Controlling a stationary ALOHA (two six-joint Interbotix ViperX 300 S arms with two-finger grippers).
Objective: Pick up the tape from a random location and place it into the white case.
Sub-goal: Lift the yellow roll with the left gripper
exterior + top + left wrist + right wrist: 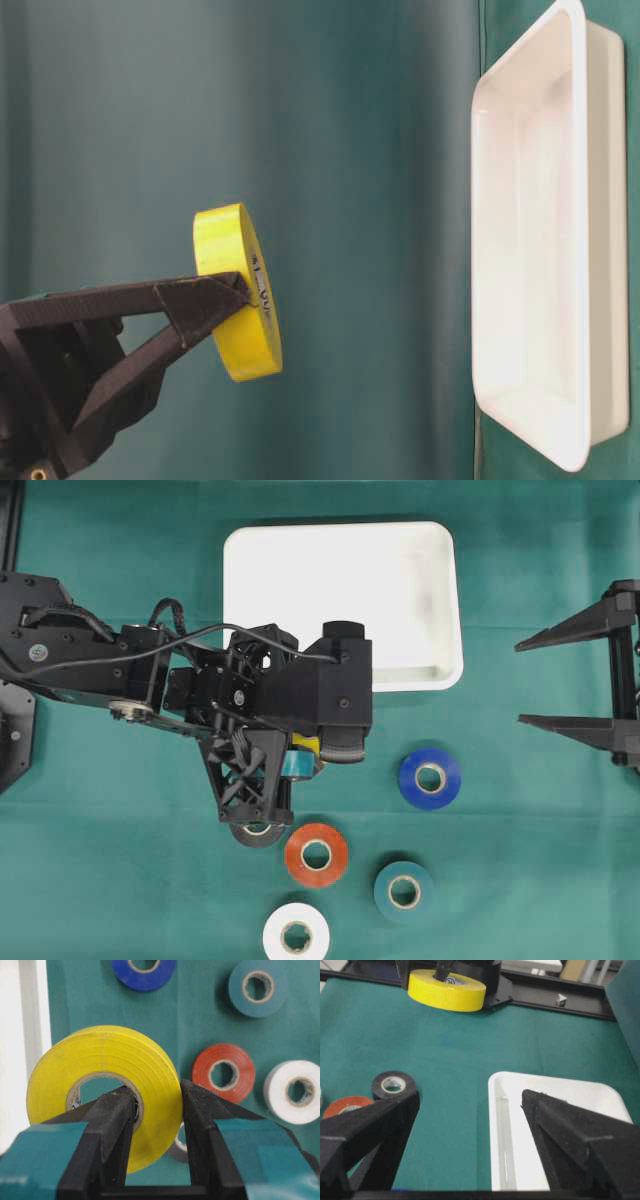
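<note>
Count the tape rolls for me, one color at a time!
yellow roll: 1
dark blue roll: 1
teal roll: 1
red-orange roll: 1
white roll: 1
black roll: 1
Total: 6

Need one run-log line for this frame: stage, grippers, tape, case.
stage: carry | left gripper: shut on yellow tape, one finger through core, lifted off table | right gripper: open, nothing held | white case: no tape inside

Probably a robotics lab, green-clothed bench (120, 880), two black arms
</note>
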